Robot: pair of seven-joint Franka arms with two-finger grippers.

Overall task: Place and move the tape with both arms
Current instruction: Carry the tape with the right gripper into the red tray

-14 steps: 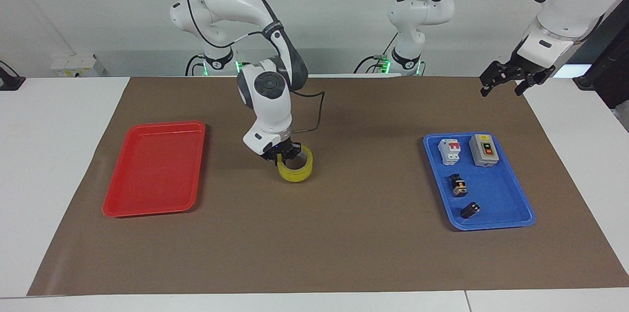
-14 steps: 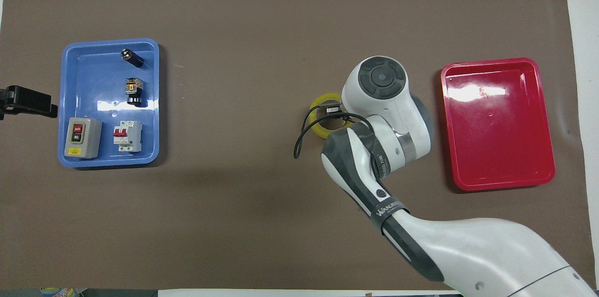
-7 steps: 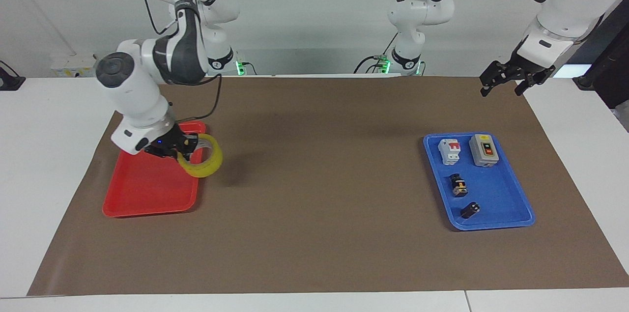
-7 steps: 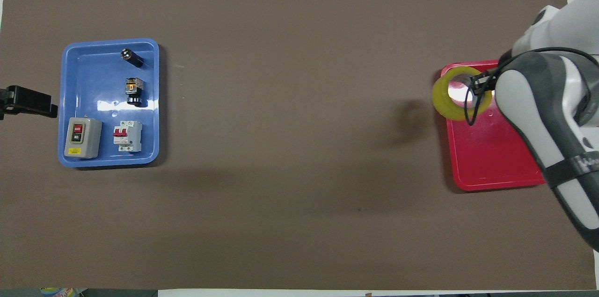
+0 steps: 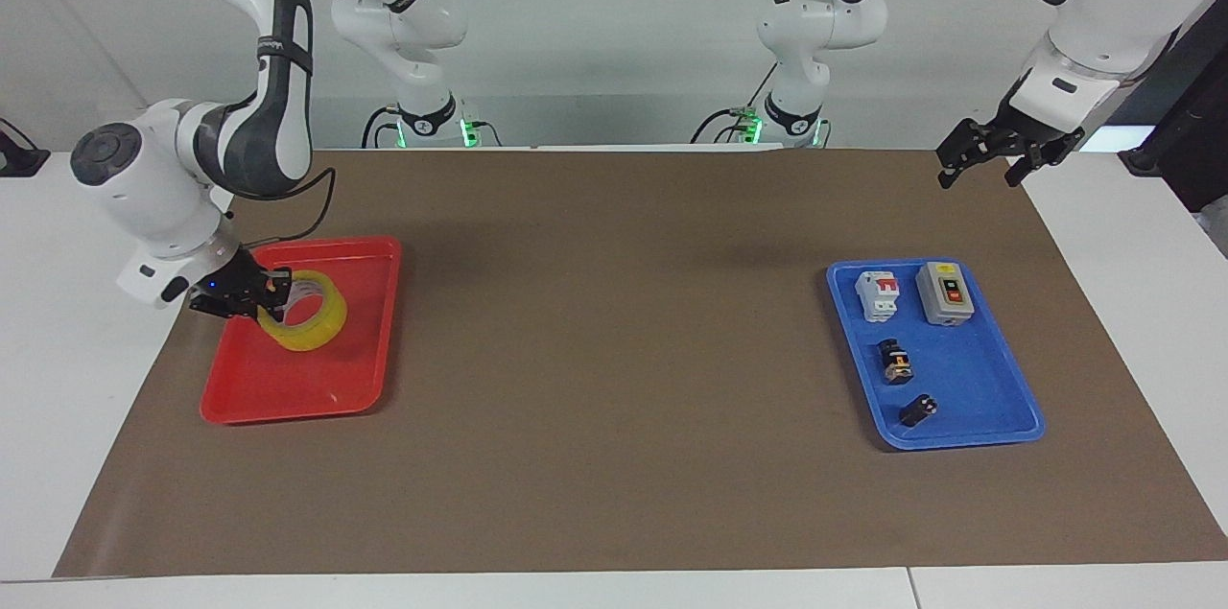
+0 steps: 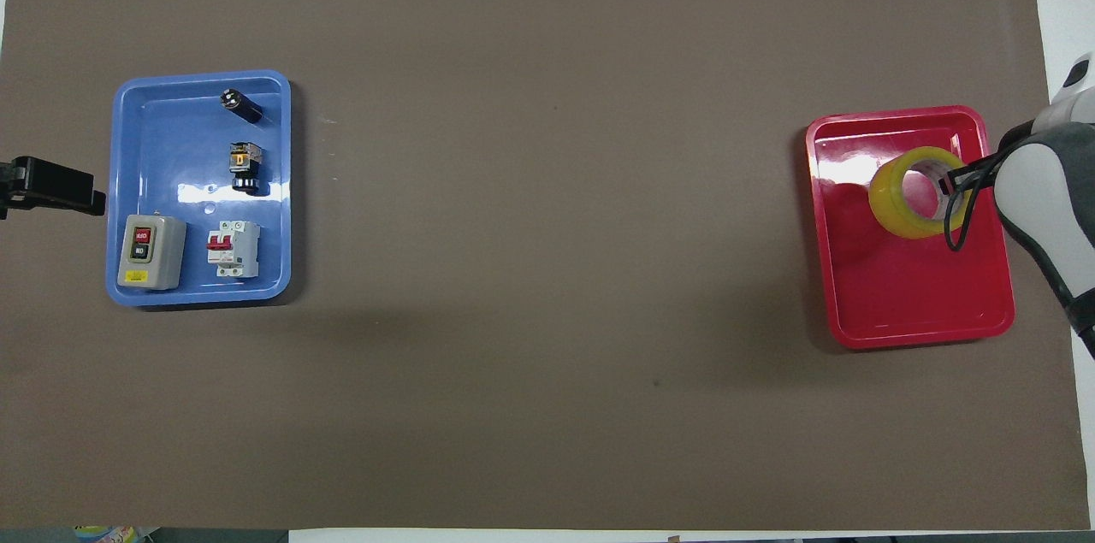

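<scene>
Carried from mid-counter to over the red tray [image 5: 369,249]: tape [image 5: 309,322], clamped in right hand [image 5: 251,294]. Release next, probably. Left hand [image 5: 993,152] waiting, fingers apart.

yellow tape [image 5: 305,323] (pale core), red tray [image 5: 317,386] — blue tray [image 5: 969,417], brown mat [image 5: 614,456]

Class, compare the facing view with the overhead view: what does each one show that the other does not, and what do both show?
Only the facing view shows most of the right arm and the right gripper side-on, shut on the tape's wall over the red tray. Only the overhead view looks straight down the tape's hole and sets every part in the blue tray apart. Both show the two trays, the tape, the four parts, and the left gripper, open, waiting beside the blue tray.
</scene>
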